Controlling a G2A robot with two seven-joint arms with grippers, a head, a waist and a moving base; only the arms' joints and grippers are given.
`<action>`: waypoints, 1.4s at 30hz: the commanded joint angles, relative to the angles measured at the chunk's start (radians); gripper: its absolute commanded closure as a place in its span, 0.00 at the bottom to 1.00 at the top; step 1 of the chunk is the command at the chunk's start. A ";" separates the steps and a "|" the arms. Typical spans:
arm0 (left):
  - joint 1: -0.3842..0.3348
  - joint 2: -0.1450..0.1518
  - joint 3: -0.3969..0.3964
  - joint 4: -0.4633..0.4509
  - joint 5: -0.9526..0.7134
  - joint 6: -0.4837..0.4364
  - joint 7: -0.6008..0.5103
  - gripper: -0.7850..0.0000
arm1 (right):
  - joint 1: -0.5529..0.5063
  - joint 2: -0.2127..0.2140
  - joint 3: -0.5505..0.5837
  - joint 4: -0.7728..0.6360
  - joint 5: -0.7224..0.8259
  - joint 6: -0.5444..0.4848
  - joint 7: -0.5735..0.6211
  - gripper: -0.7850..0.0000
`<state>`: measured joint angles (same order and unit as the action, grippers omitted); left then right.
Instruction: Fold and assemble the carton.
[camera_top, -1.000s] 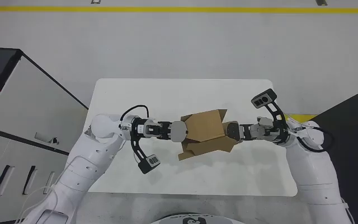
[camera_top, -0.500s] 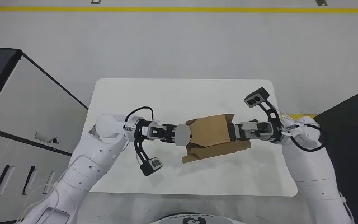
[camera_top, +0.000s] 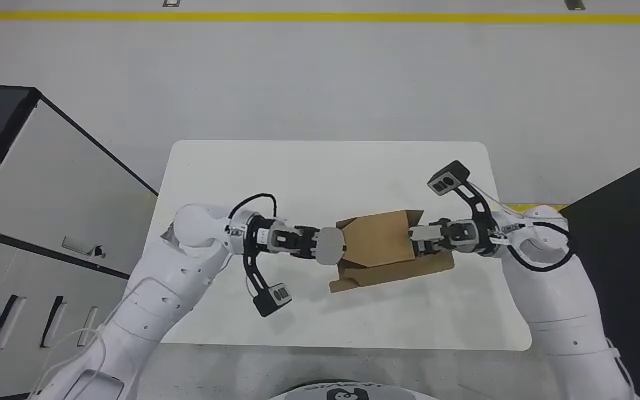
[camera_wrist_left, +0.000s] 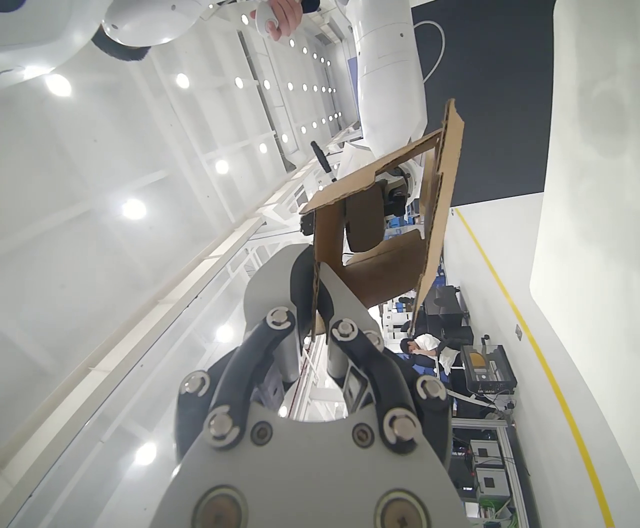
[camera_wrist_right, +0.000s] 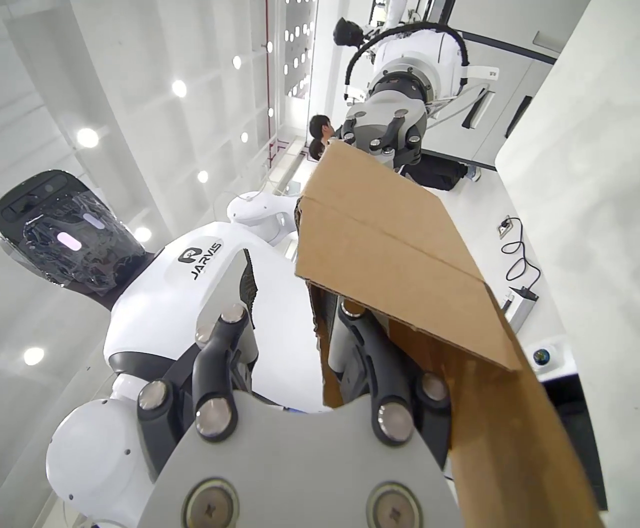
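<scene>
Top view: carton (camera_top: 378, 240), brown corrugated board, half-formed, is held over the middle of the white table (camera_top: 300, 170) between the two arms. Left gripper (camera_top: 341, 243) sits at one end, right gripper (camera_top: 413, 238) at the opposite end. A loose flap sticks out on the robot's side. The carton is clear of the table.

Left wrist view: the left claw is pinched together on the raw edge of one carton wall, with board showing between the pads. Beyond it the carton is an open tube, with thin walls and one tall panel standing free (edge flutes show, so single-wall board).

Right wrist view: the right claw's jaws are apart and straddle a carton wall. One finger lies against the board; a gap shows on the other side, so I judge it is not clamped. A broad creased panel runs from here to the left gripper at the far end.

Handling, as a judgement:
- The carton is light and empty.
- It is stiff across flat panels but hinges freely at the creases, so it will skew if pushed at one corner.
- The surface is matte and should grip well.
- Edges crush and flaps tear under a hard pinch.
- Best holds are wall edges close to a crease or corner, on opposite ends, not mid-panel or on loose flaps.
</scene>
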<state>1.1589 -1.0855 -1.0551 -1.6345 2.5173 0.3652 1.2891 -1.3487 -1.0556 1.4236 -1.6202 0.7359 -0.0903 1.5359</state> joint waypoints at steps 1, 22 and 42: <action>0.001 0.001 0.002 -0.001 0.003 -0.003 0.000 1.00 | 0.001 0.002 -0.001 0.001 -0.016 0.003 -0.002 0.63; 0.007 0.012 0.010 -0.014 0.018 -0.017 -0.007 1.00 | -0.001 0.013 -0.051 -0.008 -0.089 0.004 -0.044 0.71; 0.009 0.017 -0.008 -0.024 -0.017 0.050 -0.049 0.00 | -0.020 0.019 -0.056 0.045 -0.013 -0.028 -0.073 1.00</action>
<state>1.1670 -1.0694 -1.0570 -1.6585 2.5004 0.4079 1.2453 -1.3677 -1.0367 1.3645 -1.5804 0.7140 -0.1145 1.4639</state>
